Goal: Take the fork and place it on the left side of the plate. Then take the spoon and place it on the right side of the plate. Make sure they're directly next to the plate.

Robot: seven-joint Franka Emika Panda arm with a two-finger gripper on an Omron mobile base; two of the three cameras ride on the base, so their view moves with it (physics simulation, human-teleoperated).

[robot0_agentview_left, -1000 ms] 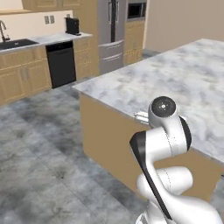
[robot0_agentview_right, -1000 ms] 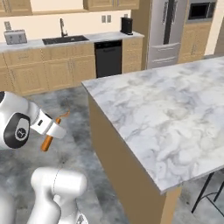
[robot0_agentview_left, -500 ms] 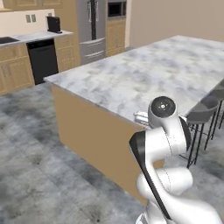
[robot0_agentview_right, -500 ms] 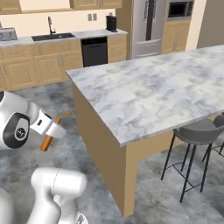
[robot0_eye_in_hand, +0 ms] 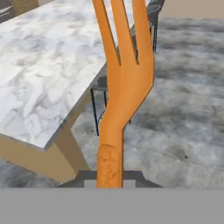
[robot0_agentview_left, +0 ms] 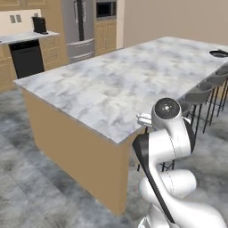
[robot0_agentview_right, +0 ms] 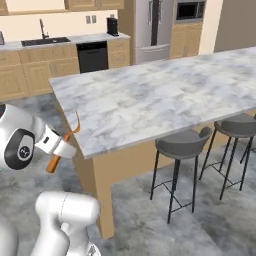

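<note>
We carry the fork [robot0_eye_in_hand: 124, 83] clamped in the gripper [robot0_agentview_right: 59, 148], off the near left corner of the tabletop [robot0_agentview_right: 165, 95]; fork placing and the whole spoon step remain

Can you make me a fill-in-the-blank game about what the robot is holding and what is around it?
1. The hand is shut on the ___, which is orange.
2. In the hand view, the fork has ___ prongs.
3. In the right base view, dark ___ stand beside the marble island.
4. The fork is held out in the air, not lying on the ___.

Missing words: fork; three; stools; island
</note>
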